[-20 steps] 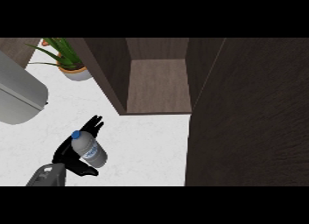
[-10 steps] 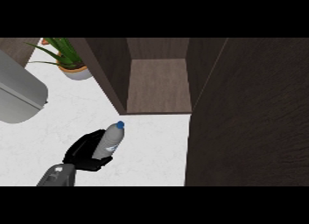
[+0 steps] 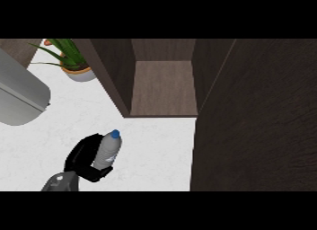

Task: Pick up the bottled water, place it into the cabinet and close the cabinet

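With our left hand point(image 3: 81, 159) curled around the bottled water point(image 3: 107, 150) at lower left, pickup is complete; placement into the open cabinet point(image 3: 162, 87) and closing its door point(image 3: 260, 121) remain.

Left hand point(image 3: 84, 158) hides bottled water's point(image 3: 107, 150) lower side; forearm cut off at bottom edge.

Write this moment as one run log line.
left robot hand: holds bottle | cabinet: open | bottle: not yet inside | right: unseen

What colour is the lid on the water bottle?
Blue. The cap tops the bottled water held in the left hand, seen in the head view.
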Robot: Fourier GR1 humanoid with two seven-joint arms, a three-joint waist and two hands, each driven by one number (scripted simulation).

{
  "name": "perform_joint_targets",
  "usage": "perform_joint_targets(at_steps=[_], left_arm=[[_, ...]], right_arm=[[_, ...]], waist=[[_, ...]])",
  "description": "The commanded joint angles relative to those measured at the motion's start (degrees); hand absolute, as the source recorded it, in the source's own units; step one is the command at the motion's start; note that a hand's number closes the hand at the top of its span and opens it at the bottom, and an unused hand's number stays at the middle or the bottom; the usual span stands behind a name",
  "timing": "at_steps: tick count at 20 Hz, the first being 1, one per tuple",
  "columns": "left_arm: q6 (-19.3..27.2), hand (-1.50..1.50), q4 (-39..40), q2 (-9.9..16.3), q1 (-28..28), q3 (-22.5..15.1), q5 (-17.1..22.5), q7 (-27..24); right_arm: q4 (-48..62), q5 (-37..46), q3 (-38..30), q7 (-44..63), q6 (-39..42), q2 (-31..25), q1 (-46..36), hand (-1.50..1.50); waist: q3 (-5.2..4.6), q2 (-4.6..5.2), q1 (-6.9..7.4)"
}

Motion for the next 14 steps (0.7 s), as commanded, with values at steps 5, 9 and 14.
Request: perform_joint_targets(at_steps=[5,9,14], left_arm=[[2.1,1.5,1.9,5.1,-2.1,11.9,11.1,-1.9],[1.1,1.5,4.1,3.2,0.0,11.3,10.9,-6.4],[1.2,1.5,-4.0,0.8,-0.3,10.8,15.5,2.6]], right_arm=[[-0.2,1.0,0.7,1.7,-1.6,0.7,-2.4,-1.5],[0.0,-0.4,0.4,-2.9,1.1,-1.2,2.4,-1.5],[1.1,-1.6,-1.7,-0.8,-0.5,-0.6,-0.7,-1.5]], waist=[[-0.25,0.26,0.16],[-0.25,0.18,-0.35],[-0.15,-0.05,0.33]])
